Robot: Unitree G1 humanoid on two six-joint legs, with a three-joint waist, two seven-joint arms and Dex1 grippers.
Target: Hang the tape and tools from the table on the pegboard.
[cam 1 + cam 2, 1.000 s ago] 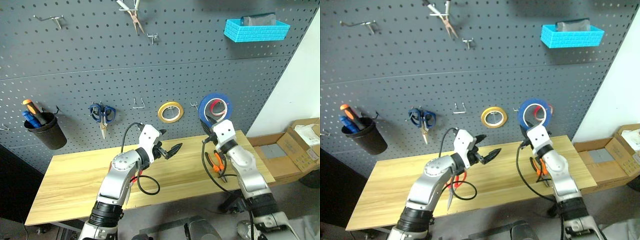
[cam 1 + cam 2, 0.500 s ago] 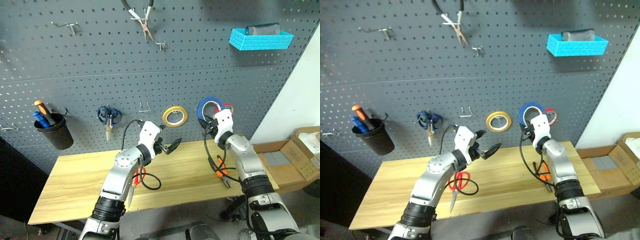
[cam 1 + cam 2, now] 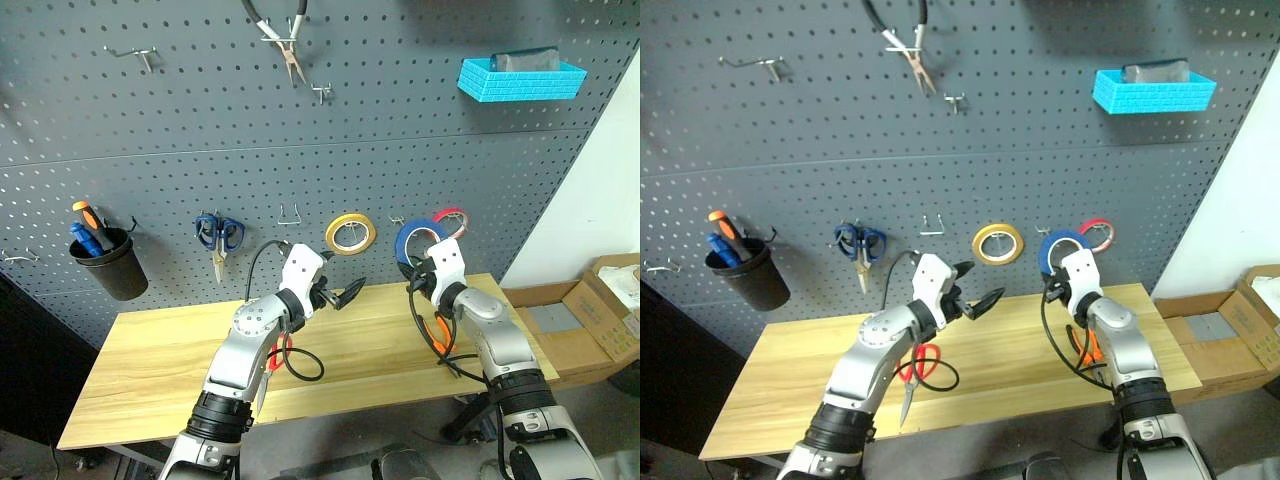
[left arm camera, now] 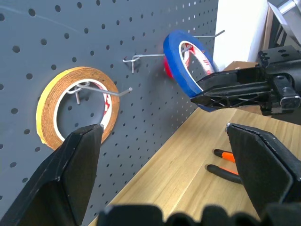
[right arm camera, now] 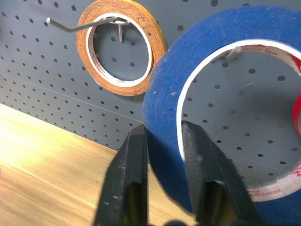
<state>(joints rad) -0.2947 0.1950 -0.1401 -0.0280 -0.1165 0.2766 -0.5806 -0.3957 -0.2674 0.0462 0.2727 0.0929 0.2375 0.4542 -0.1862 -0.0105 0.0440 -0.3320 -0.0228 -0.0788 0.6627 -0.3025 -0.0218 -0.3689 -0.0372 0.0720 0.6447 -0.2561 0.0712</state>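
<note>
Right gripper (image 3: 428,268) first, seen from my head: its two black fingers straddle the lower rim of the blue tape (image 3: 418,240), which hangs against the pegboard (image 3: 300,150) beside the red roll (image 3: 452,216). My left gripper (image 3: 340,297) floats over the table (image 3: 140,360) with fingers spread wide and nothing between them, well apart from the tape. The pliers (image 3: 436,333) lie on the wood below my right arm; the red-handled scissors (image 3: 916,366) lie under my left arm.

Left wrist view: the blue tape (image 4: 184,57) sits edge-on over a metal hook (image 4: 155,55), with my right gripper (image 4: 235,89) reaching to its lower edge. The yellow roll (image 4: 77,106) hangs on the neighbouring hook.

Right wrist view: one finger (image 5: 129,179) stands outside the blue band, the other inside the whitish core, so the tape (image 5: 207,94) wall runs straight up from between them. I judge the grip is loosening rather than clamped hard; a hook tip shows at the top of the core. The coming move turns on that: the roll lies directly ahead and above, so I should back straight out along my own pointing line without dragging the roll off the hook.
</note>
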